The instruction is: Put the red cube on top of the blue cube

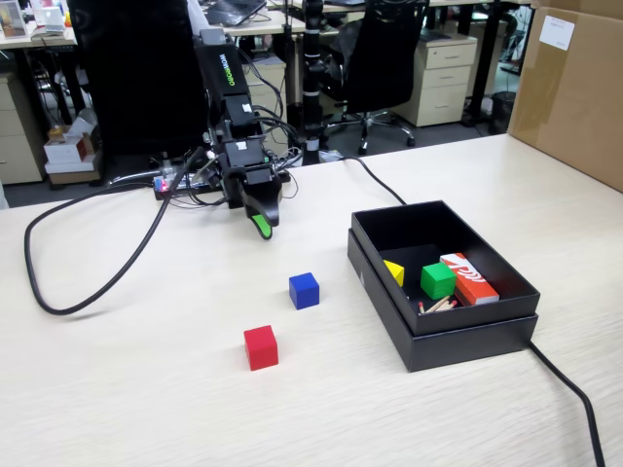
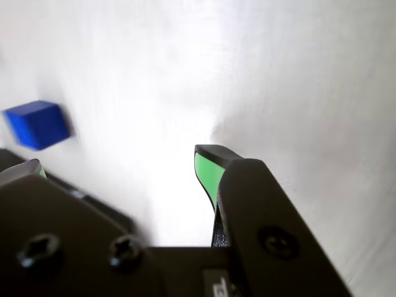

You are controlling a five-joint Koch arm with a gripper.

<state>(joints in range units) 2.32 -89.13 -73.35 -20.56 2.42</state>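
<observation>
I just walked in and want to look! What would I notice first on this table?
Probably the red cube and the blue cube, sitting apart on the pale table in the fixed view. To their right, an open black box holds a green cube. Behind them hangs the green-tipped pincer.

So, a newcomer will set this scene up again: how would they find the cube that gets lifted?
On the pale wooden table, look left of the black box in the fixed view. Two small cubes sit apart there; the red cube is nearer the camera, the blue cube behind it.
</observation>
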